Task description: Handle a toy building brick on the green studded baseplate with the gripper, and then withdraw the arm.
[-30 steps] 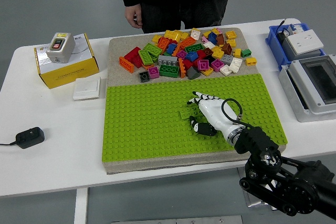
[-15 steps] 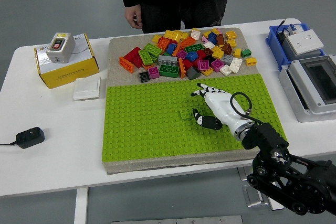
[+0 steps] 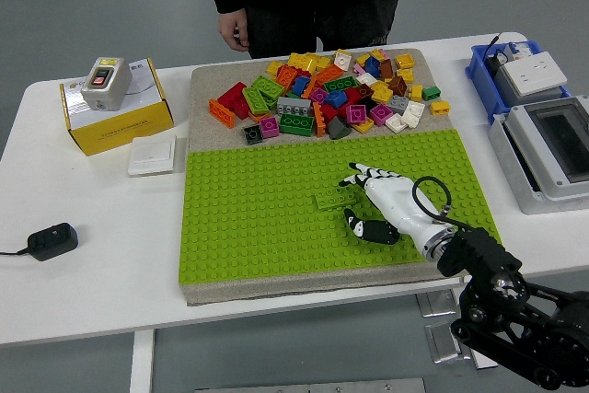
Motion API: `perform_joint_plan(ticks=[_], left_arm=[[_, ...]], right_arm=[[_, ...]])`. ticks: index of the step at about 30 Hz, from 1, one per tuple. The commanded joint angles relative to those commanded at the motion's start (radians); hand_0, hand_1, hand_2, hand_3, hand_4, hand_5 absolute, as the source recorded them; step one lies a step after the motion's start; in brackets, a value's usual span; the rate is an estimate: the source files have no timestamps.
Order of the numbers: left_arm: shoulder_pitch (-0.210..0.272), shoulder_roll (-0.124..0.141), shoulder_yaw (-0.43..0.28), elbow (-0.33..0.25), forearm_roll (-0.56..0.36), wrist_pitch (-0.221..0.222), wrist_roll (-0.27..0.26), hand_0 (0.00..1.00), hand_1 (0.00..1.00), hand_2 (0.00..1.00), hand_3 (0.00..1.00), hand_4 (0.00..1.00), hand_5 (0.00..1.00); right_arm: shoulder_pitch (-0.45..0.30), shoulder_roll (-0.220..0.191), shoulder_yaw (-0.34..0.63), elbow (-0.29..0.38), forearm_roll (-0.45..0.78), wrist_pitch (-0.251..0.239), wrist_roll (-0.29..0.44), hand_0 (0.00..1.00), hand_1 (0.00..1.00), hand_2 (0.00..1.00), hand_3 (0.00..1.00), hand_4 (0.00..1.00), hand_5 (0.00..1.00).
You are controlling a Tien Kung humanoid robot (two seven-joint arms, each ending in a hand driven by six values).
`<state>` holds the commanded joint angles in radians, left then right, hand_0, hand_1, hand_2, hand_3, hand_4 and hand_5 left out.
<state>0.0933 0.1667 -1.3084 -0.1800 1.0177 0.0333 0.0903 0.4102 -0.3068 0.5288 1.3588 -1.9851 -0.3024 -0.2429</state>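
The right hand (image 3: 379,202) is seen low and right of centre, laid over the green studded baseplate (image 3: 248,218), its white fingers (image 3: 363,172) spread loosely and closed on nothing. A small green brick (image 3: 333,197) is found seated on the baseplate just to the left of those fingertips; whether it is touched cannot be told. The black right arm (image 3: 515,306) is carried in from the lower right corner of the frame. Above the baseplate, a pile of loose bricks (image 3: 327,94) in many colours is spread across the tan mat (image 3: 202,80) in the upper centre. At the left, a yellow box (image 3: 115,121) is topped by a grey switch unit (image 3: 103,83), with a white wall switch (image 3: 152,155) beside it and a black power adapter (image 3: 51,240) lower down. Grey and blue electrical boxes (image 3: 538,135) are lined along the right edge. At the top, a person's hand (image 3: 236,28) is held hanging at the table's far side.
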Motion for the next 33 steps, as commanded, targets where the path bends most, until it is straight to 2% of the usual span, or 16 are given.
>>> perform_joint_plan(ticks=[5, 6, 24, 33], left_arm=[[-0.003, 0.001, 0.0, 0.0, 0.0, 0.0, 0.0, 0.683, 0.691, 0.665, 0.741, 0.418, 0.406], [-0.003, 0.001, 0.0, 0.0, 0.0, 0.0, 0.0, 0.683, 0.69, 0.664, 0.739, 0.416, 0.406], [-0.008, 0.002, 0.0, 0.0, 0.0, -0.001, 0.0, 0.683, 0.69, 0.663, 0.735, 0.413, 0.41], [-0.009, 0.002, 0.001, 0.0, -0.003, -0.001, -0.001, 0.683, 0.69, 0.664, 0.734, 0.413, 0.41]], right_arm=[[0.015, 0.0, -0.013, -0.016, 0.004, 0.005, 0.0, 0.853, 0.95, 0.992, 0.715, 0.439, 0.391], [0.017, 0.0, -0.016, -0.019, 0.004, 0.006, -0.001, 0.855, 0.95, 0.99, 0.699, 0.281, 0.398], [0.034, 0.011, -0.034, -0.062, 0.019, 0.014, -0.001, 0.856, 0.947, 0.989, 0.688, 0.235, 0.39], [0.032, 0.012, -0.036, -0.059, 0.015, 0.016, -0.005, 0.856, 0.947, 0.986, 0.687, 0.234, 0.39]])
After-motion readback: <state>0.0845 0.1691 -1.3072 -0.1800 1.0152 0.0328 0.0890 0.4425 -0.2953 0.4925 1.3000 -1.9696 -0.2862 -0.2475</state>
